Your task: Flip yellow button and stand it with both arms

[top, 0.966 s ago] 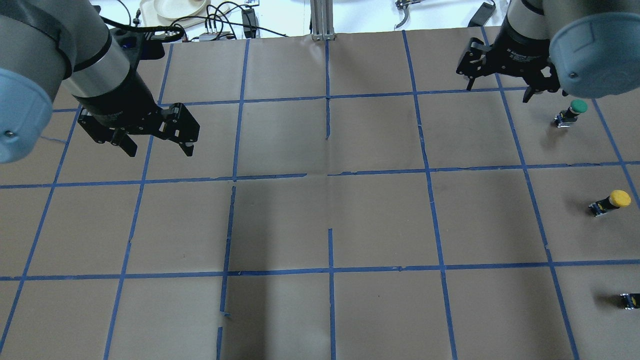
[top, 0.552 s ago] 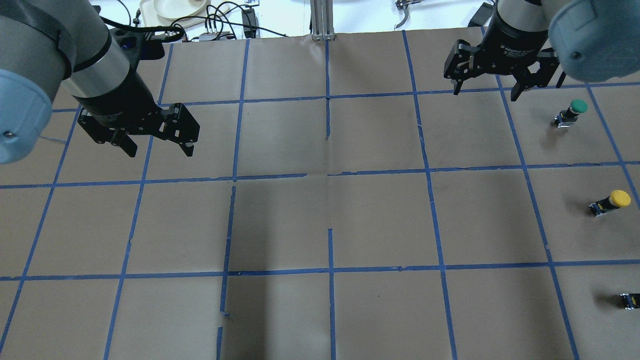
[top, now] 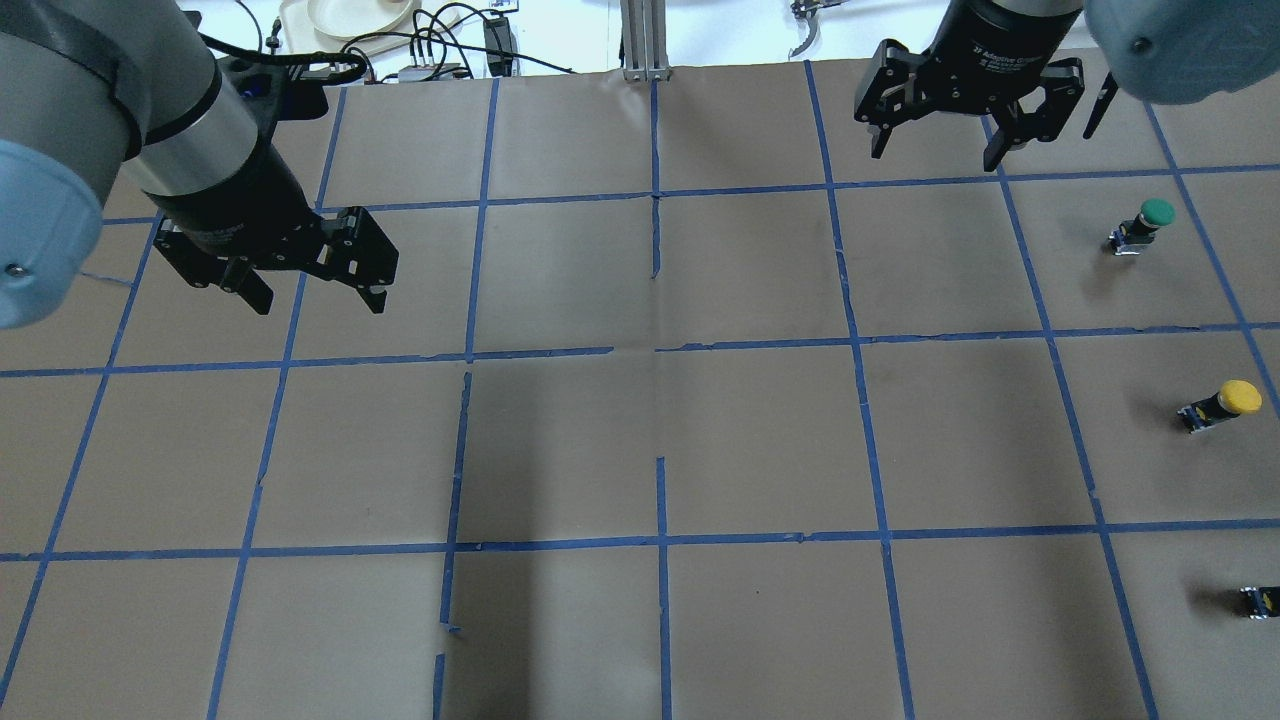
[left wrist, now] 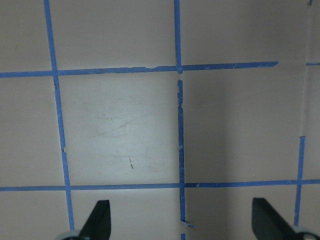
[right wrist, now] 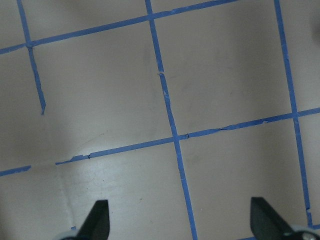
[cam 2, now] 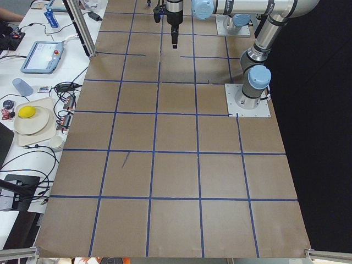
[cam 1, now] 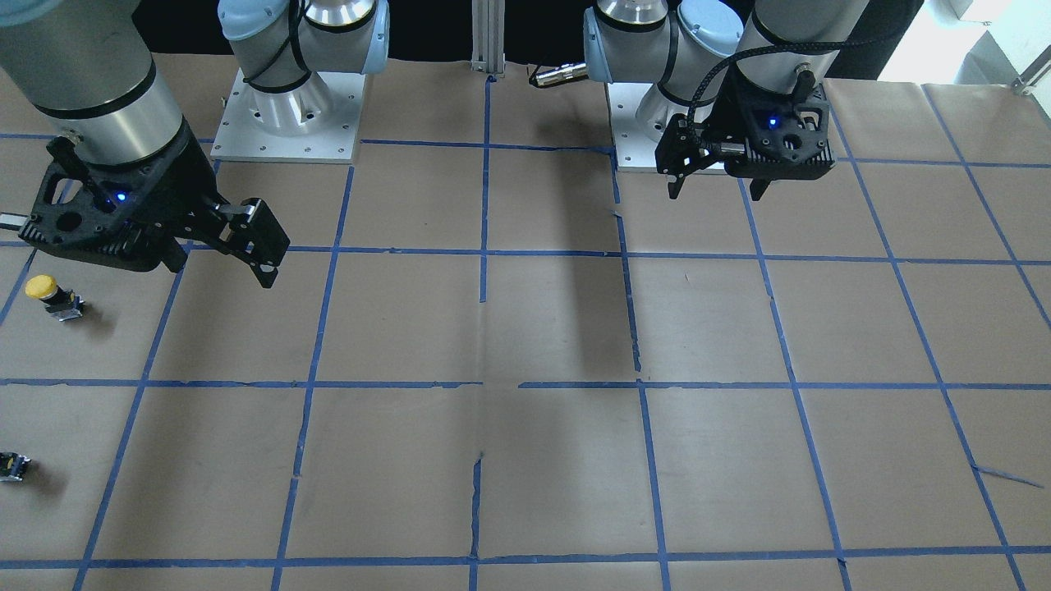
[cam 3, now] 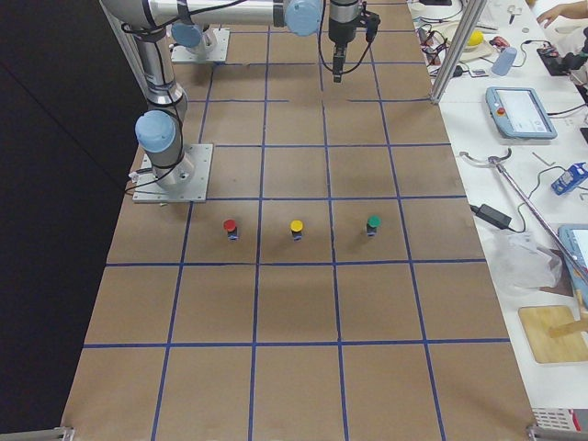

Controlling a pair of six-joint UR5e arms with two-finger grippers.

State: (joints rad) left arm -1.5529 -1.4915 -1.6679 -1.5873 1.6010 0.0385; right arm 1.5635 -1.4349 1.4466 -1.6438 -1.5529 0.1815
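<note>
The yellow button [top: 1225, 404] has a round yellow cap on a small dark body and rests on the brown paper near the right edge of the overhead view. It also shows in the front view [cam 1: 49, 295] and in the right exterior view [cam 3: 296, 227], cap on top. My right gripper [top: 933, 158] is open and empty, raised, well up and left of the button; in the front view [cam 1: 222, 272] it hangs just right of it. My left gripper [top: 320, 300] is open and empty over the table's left half [cam 1: 714, 194]. Both wrist views show only bare taped paper between open fingers.
A green-capped button [top: 1145, 225] stands beyond the yellow one. A red-capped button [cam 3: 230, 227] stands on its other side. A tiny dark block [top: 1262, 600] with a yellow speck sits at the right edge. Blue tape grids the paper. A cluttered bench [top: 400, 40] borders the far edge.
My right gripper has moved up and left in the overhead view, away from the green button, and turned a little. My left gripper and the buttons have not moved.
</note>
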